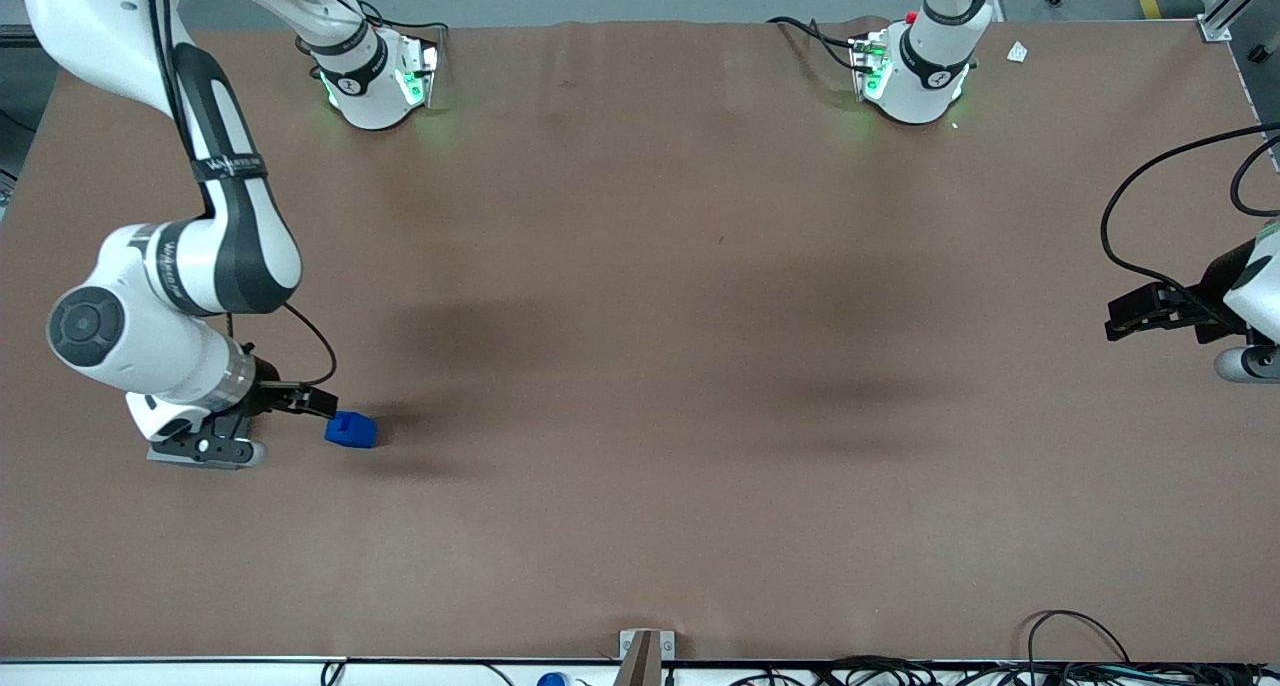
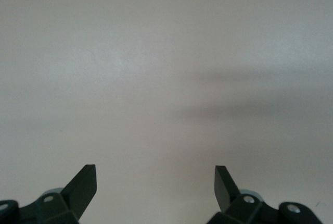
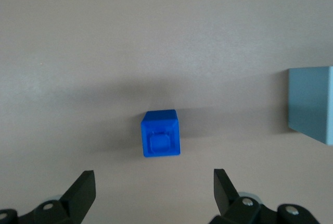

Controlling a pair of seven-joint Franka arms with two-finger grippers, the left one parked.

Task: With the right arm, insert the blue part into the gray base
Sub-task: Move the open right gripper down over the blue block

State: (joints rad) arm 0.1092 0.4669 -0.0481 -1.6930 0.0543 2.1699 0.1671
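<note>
The right arm (image 1: 170, 296) reaches low over the working arm's end of the brown tabletop (image 1: 700, 366). Its pincer (image 3: 153, 193) hovers with fingers apart, touching nothing. The blue part (image 3: 161, 133) lies just ahead, upright. The gray base (image 3: 312, 104) stands apart beside it.

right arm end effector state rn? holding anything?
Right arm end effector: open, holding nothing, fingers wide apart above the table, just short of the blue part, not touching it.
</note>
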